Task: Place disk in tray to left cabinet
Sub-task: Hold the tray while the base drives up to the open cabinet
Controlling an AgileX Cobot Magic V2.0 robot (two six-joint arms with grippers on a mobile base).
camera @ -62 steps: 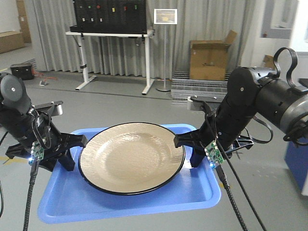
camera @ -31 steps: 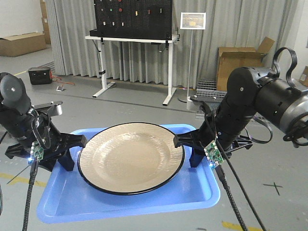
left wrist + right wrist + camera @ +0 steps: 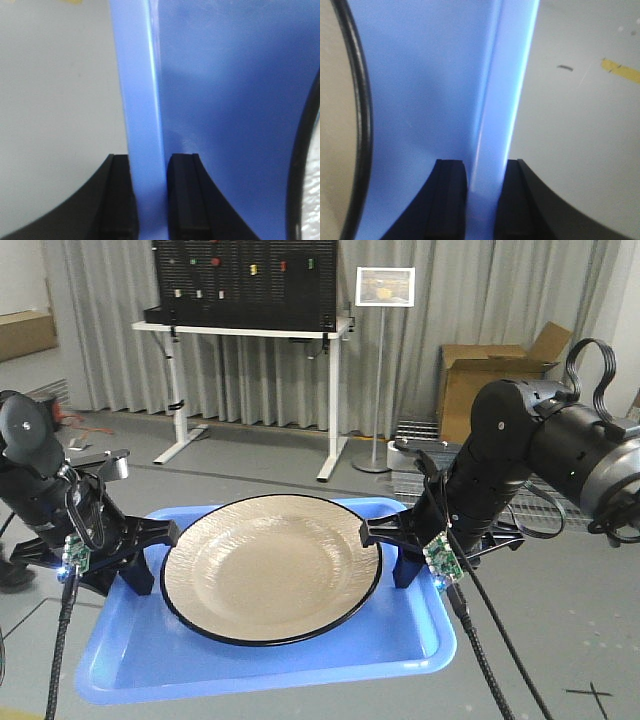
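Blue plastic tray (image 3: 300,660) is being held in the air by both short ends, with the disk (image 3: 270,565) lying in it.

Nearest the camera, the tray's front rim is hanging over grey floor (image 3: 560,640), and the tan, black-rimmed disk is sitting flat in the middle, its edge reaching close to both arms. The left fingers (image 3: 117,195) are clenching the tray's left rim, one inside it and one outside. The right fingers (image 3: 451,200) are pinching the right rim the same way. Farther back, a cardboard box (image 3: 490,375), a sign (image 3: 384,287) on a stand and a black pegboard (image 3: 245,285) are standing before grey curtains (image 3: 100,340).
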